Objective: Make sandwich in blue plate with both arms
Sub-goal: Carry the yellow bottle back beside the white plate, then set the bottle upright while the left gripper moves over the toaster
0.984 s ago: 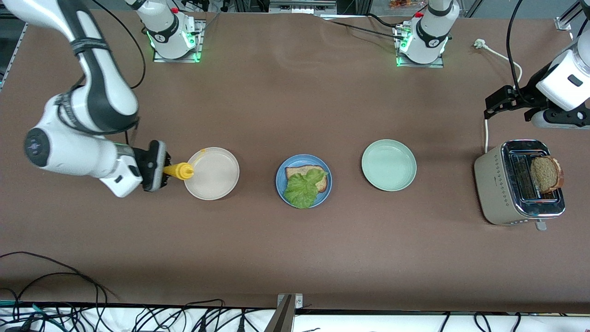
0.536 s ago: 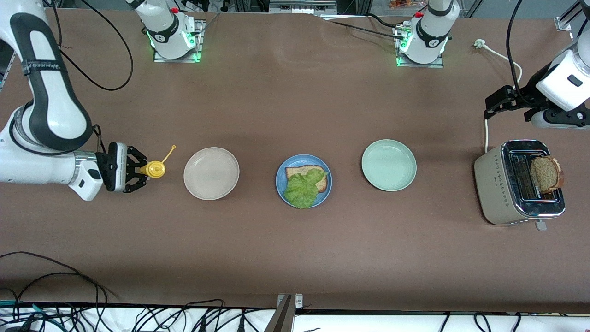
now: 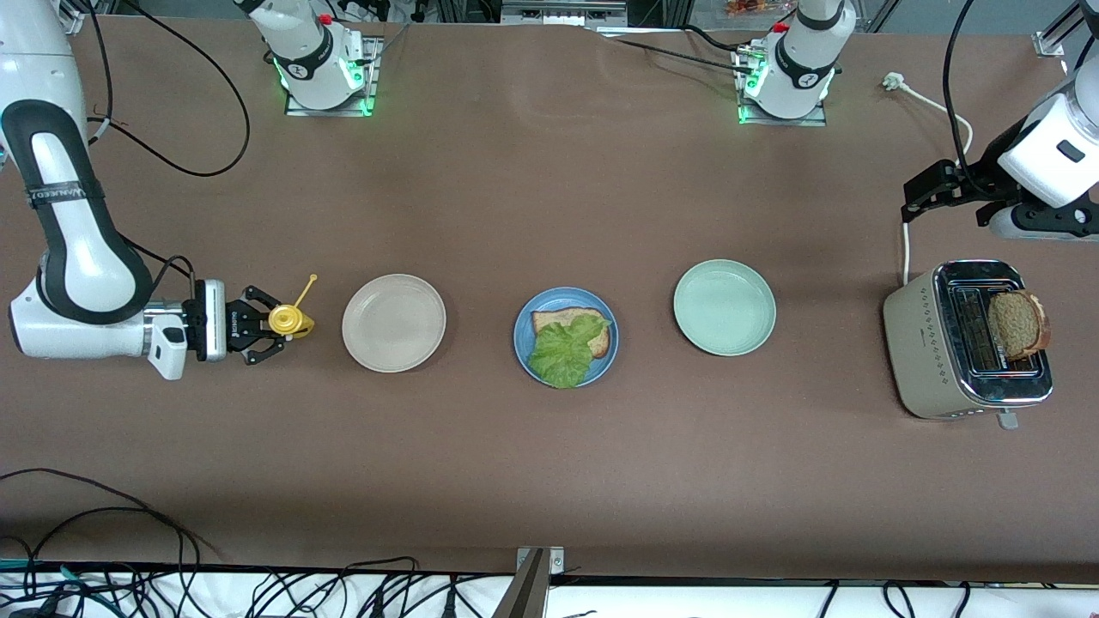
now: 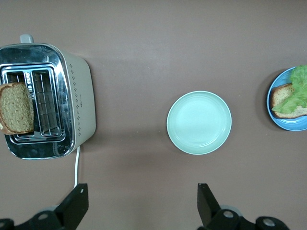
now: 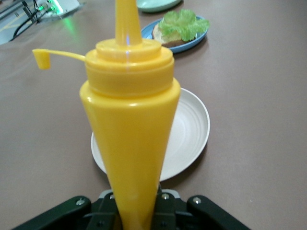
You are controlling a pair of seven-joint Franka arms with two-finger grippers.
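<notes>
The blue plate (image 3: 524, 319) lies mid-table with one brown bread slice (image 3: 556, 319) on it and a green lettuce leaf (image 3: 562, 354) on top. The wrist views show the same blue plate (image 4: 288, 125) (image 5: 194, 42) and lettuce (image 4: 298, 86) (image 5: 180, 21). A second bread slice (image 3: 1016, 324) (image 4: 17, 108) stands in the toaster (image 3: 923, 343). My right gripper (image 3: 266, 326) (image 5: 136, 211) is shut on a yellow squeeze bottle (image 3: 288, 320) (image 5: 129, 129), held upright beside the beige plate (image 3: 393, 323). My left gripper (image 3: 927, 190) (image 4: 141, 201) waits open over the table beside the toaster.
A pale green plate (image 3: 724, 307) (image 4: 199, 122) lies between the blue plate and the toaster (image 4: 79, 100). The toaster's white cord (image 3: 932, 107) runs toward the left arm's base. The bottle's cap (image 5: 42, 58) hangs loose on its tether. Cables lie along the table's near edge.
My right gripper has drawn the yellow bottle back from the beige plate toward the right arm's end of the table and turned it upright. The left arm has not moved.
</notes>
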